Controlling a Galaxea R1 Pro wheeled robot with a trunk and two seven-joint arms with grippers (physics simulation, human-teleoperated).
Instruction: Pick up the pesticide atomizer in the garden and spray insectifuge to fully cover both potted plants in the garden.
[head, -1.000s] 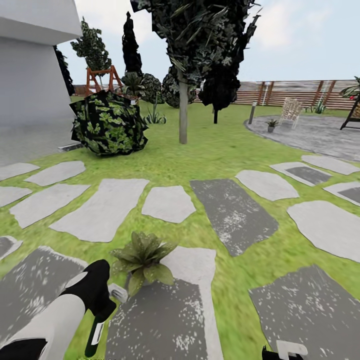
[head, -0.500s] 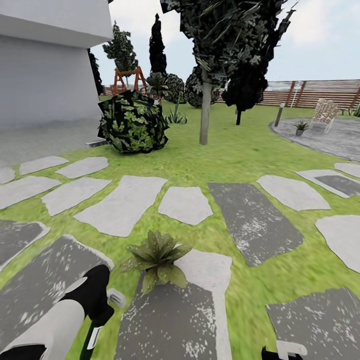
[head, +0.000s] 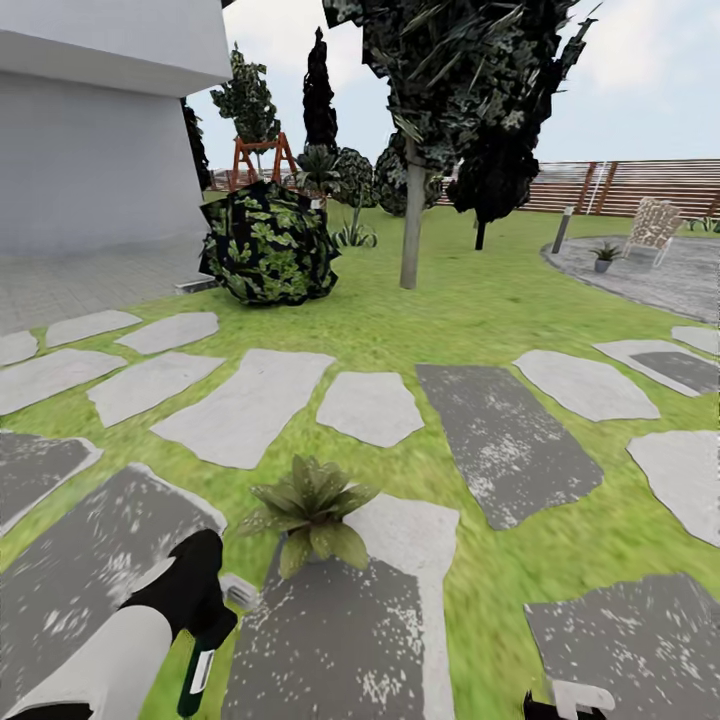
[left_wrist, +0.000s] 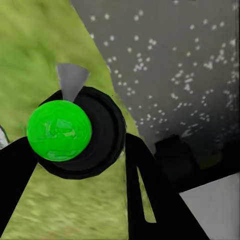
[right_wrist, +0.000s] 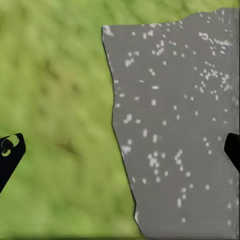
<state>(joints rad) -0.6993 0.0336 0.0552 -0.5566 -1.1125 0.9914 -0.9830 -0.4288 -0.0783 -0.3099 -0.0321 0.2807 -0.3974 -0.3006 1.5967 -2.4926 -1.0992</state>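
the garden (head: 450, 310) is mostly lawn with flat grey stepping stones (head: 240, 405) running across it, a white building off to my left, a big glossy shrub (head: 268, 255) and a tree trunk behind it, and the wooden fence (head: 640, 185) plus a paved patio far right. one of the potted plants (head: 312, 505) sits just ahead, at the edge of a stepping stone, leaves spread low. there's another small potted thing (head: 603, 254) way over on the patio, too tiny for me to call.

my left tool (head: 205, 625) is down low by that near plant and it's clamped around the pesticide atomizer (head: 197, 675), which hangs dark below it with its pale label showing. i'd guess it's held low like that so the nozzle can be aimed at the leaves. in the left wrist view a green disc (left_wrist: 59, 130) sits between the fingers.

right tool (right_wrist: 120, 150) is spread wide, nothing in it, just parked over grass and stone.
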